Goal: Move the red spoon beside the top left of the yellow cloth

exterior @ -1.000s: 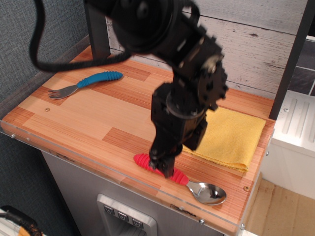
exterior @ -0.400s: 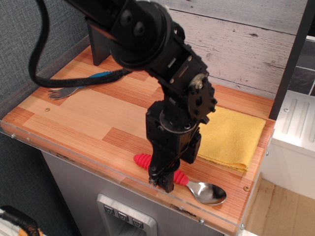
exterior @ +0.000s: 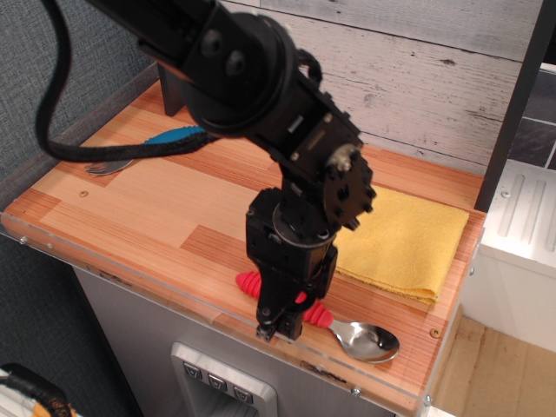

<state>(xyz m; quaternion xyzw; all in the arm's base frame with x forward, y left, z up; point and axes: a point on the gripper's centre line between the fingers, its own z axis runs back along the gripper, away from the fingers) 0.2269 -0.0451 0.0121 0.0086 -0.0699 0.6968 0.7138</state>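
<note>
The red spoon (exterior: 318, 314) lies near the table's front edge, with its ribbed red handle to the left and its shiny metal bowl (exterior: 369, 341) to the right. My gripper (exterior: 279, 328) is lowered over the middle of the handle. Its fingers straddle the handle and hide that part, with a narrow gap between them. The spoon still rests on the wood. The yellow cloth (exterior: 407, 236) lies folded at the right, behind the spoon and to the right of my arm.
A blue-handled metal fork (exterior: 170, 136) lies at the back left, partly hidden by the arm's cable. The wooden table (exterior: 165, 208) has a clear plastic lip along its front edge. A grey plank wall stands behind and a dark post (exterior: 512, 104) at the right.
My gripper has come down and forward over the spoon's handle, towards the front edge. The spoon and the cloth have not moved.
</note>
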